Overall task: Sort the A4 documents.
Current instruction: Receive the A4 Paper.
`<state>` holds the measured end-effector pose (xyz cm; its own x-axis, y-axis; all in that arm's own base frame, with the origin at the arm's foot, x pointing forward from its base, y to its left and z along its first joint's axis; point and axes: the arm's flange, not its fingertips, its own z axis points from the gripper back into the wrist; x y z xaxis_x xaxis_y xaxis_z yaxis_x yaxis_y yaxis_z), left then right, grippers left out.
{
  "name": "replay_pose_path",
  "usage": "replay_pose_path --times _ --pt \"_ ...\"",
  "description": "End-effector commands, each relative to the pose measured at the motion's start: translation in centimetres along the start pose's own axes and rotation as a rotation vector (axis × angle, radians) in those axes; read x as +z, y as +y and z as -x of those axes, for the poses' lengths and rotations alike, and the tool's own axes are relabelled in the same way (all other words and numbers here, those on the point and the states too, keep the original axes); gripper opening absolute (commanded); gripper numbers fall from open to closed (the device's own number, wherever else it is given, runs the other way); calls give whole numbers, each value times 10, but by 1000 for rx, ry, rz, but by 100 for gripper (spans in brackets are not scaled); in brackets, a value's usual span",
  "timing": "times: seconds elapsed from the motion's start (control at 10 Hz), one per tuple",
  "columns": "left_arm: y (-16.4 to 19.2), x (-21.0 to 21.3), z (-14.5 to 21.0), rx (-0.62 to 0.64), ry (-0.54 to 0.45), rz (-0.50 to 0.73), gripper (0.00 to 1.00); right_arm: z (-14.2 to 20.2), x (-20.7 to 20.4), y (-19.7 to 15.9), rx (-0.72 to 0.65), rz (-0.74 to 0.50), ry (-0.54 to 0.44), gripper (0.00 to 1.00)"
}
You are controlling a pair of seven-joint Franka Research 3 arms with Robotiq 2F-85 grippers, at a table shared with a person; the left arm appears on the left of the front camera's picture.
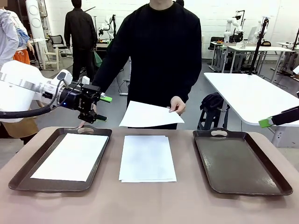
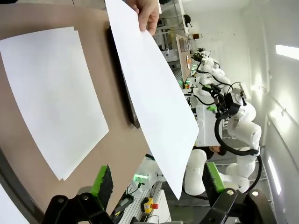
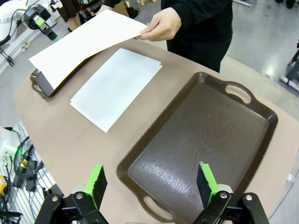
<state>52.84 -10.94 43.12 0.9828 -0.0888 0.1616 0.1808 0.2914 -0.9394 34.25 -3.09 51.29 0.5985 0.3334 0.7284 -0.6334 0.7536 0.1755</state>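
L pincer (image 1: 103, 108) spread, empty. Held sheet (image 1: 149, 114) hung at its 3 o'clock in person's hand (image 1: 177, 105), above counter (image 1: 187, 205). Step: prob. handover; next needs closing on sheet's left edge. Sheet near flat, long axis 9–3; stack (image 1: 147, 158) lay 12–6. R pincer (image 3: 152, 180) spread too.

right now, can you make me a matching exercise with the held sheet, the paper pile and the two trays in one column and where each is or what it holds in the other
Things:
1. held sheet
2. paper pile
3. left tray
4. right tray

Places or states:
a. on the tabletop between the trays
b. one white sheet lies in it
c. in the person's hand, lifted above the table
d. nearest the right gripper

Pairs: 1-c, 2-a, 3-b, 4-d
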Motion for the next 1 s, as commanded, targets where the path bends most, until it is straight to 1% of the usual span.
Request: replay_pose_path --times 0.0,0.2,0.4,0.7,0.9 --pt "4 -15 -22 60 -20 9 100 1 -2 -2 -4 -19 -8 100" --pt "9 -35 -35 109 7 42 100 1 -2 -2 -4 -19 -8 100" --pt "10 -55 -46 121 28 80 100 1 -2 -2 -4 -19 -8 100" --pt "12 -81 -57 161 31 125 100 1 -2 -2 -4 -19 -8 100" --pt "18 -91 -62 196 31 127 100 1 -2 -2 -4 -19 -8 100"
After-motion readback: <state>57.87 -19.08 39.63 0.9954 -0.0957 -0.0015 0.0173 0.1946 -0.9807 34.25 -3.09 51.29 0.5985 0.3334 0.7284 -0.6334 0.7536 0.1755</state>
